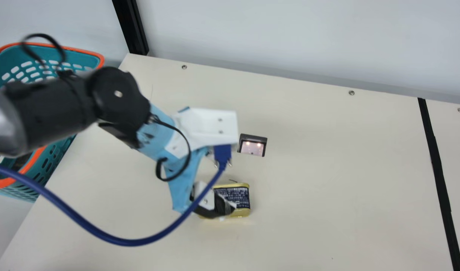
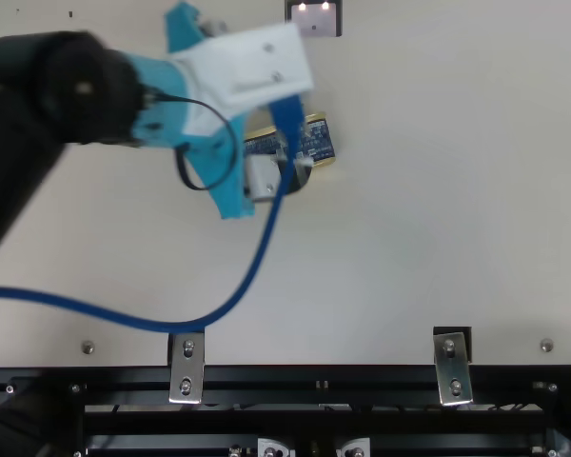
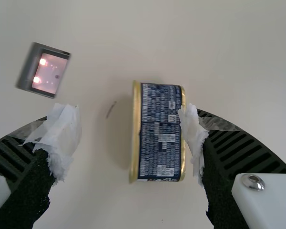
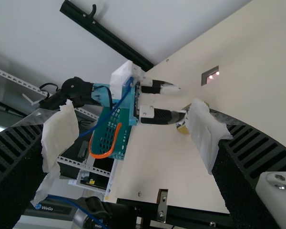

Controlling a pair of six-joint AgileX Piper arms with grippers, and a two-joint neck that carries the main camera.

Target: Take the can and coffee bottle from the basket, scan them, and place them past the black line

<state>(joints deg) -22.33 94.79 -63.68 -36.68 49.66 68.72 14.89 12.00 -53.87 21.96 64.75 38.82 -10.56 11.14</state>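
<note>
left hand of mine (image 1: 216, 209) is wide open just over the desk (image 1: 327, 180), with bits of white tape on its finger tips. the can (image 1: 242, 197) lies on its side on the desk between my two fingers, closer to one of them. i cannot tell if that finger touches it. it has a dark blue label and shiny gold edges. near the can is the little scanner (image 1: 252, 146), with two small lights glowing in it. the can is on the basket side of the black line (image 1: 436, 162), well apart from the line. the blue-green basket (image 1: 77, 56) has an orange rim, and something dark is in it, too hidden to name. my right hand (image 4: 133, 119) is wide open too, with nothing in its grip.
</note>
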